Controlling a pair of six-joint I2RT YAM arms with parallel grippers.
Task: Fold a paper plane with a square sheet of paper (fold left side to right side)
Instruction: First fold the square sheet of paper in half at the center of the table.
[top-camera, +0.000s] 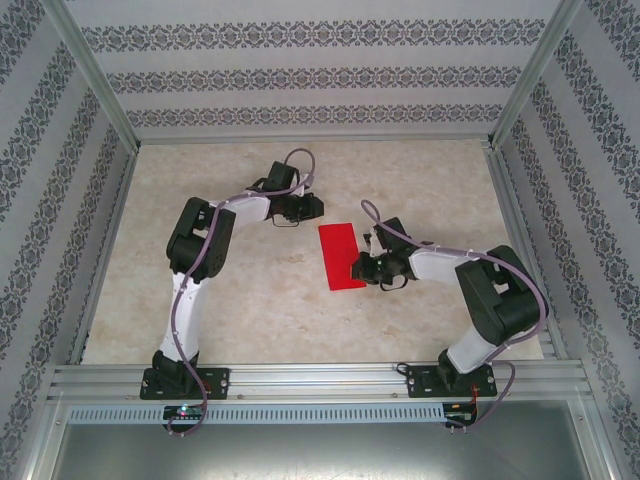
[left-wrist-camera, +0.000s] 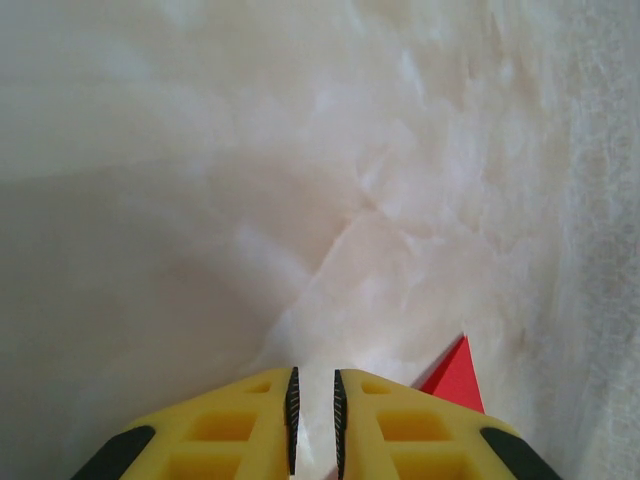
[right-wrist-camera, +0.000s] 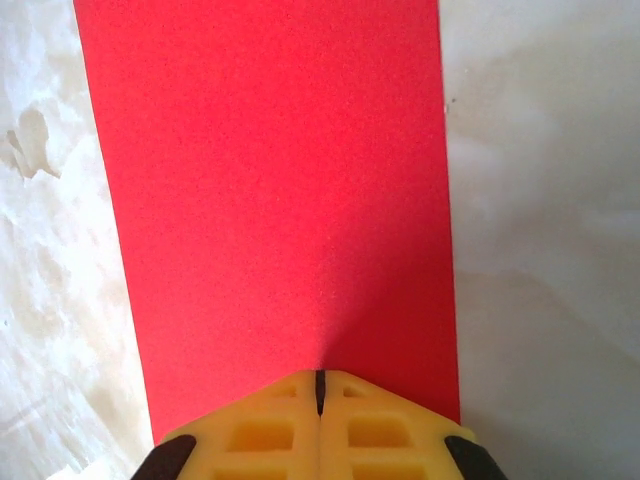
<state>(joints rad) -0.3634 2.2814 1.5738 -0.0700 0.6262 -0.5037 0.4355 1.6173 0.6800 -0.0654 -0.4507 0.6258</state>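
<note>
The square sheet of paper (top-camera: 339, 254) lies flat in the middle of the table as a narrow red rectangle, folded in half, with no yellow showing. My right gripper (top-camera: 359, 268) is shut, and its fingertips rest on the red paper (right-wrist-camera: 270, 190) near one short edge, with nothing between the jaws (right-wrist-camera: 320, 378). My left gripper (top-camera: 311, 209) hovers just beyond the sheet's far corner. Its yellow fingers (left-wrist-camera: 250, 415) stand a narrow gap apart, with bare table between them (left-wrist-camera: 314, 385). One red corner (left-wrist-camera: 456, 379) peeks out past the right finger.
The marbled beige tabletop (top-camera: 220, 300) is ringed by aluminium frame rails (top-camera: 300, 378) and patterned walls (top-camera: 60, 150). Both arm bases are bolted at the near edge.
</note>
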